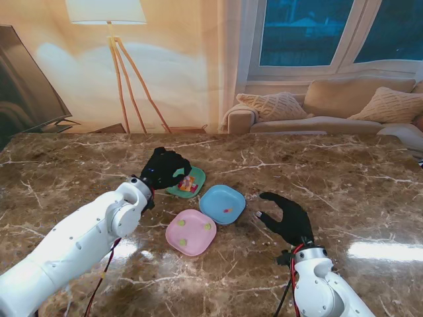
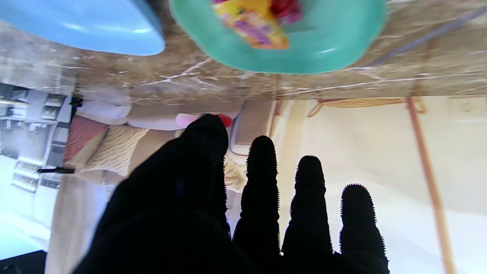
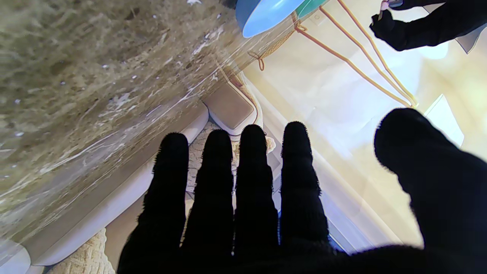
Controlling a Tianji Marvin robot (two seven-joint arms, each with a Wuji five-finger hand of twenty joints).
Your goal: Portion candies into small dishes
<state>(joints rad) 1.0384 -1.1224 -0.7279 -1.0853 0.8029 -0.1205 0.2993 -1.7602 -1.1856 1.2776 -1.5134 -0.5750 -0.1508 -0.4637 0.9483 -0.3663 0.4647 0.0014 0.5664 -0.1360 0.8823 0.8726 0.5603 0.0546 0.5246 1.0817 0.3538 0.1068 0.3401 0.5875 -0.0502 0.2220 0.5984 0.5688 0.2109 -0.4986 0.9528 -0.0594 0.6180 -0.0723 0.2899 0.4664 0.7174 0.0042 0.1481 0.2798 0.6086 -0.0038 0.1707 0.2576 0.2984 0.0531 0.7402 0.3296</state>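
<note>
Our left hand (image 1: 164,170) hangs over the near-left edge of the green dish (image 1: 187,183), the one holding the pile of wrapped candies (image 1: 188,184). In the left wrist view the thumb and index finger are pinched together on something small, pink and red, at the tips (image 2: 203,120). It looks like a candy, but it is mostly hidden, so we judge the hand is gripping one and can't be sure. The other three fingers stay straight and apart.

Our right hand (image 1: 285,218) hovers above the bench (image 1: 344,172), fingers spread, holding nothing, just right of the blue dish (image 1: 222,203).

The blue dish holds one small candy (image 1: 227,210). The pink dish (image 1: 191,232), nearest to us, holds three pale green pieces (image 1: 183,242).

Risks from here:
- The pinch is only at the fingertips. If the wrapper is slick, the candy may slip during the carry and land on the bench between the dishes.
- The three dishes sit close together, nearly touching. A low pass by the left hand could clip the green rim, tip the pile or push the blue dish.
- A release too early or off-centre could bounce the piece off the shallow rim.
- Portions look uneven, so dropping into the pink dish would widen the gap. Blue looks like the better target.
- The right hand is close to the blue dish and could get bumped if the left overshoots.
</note>
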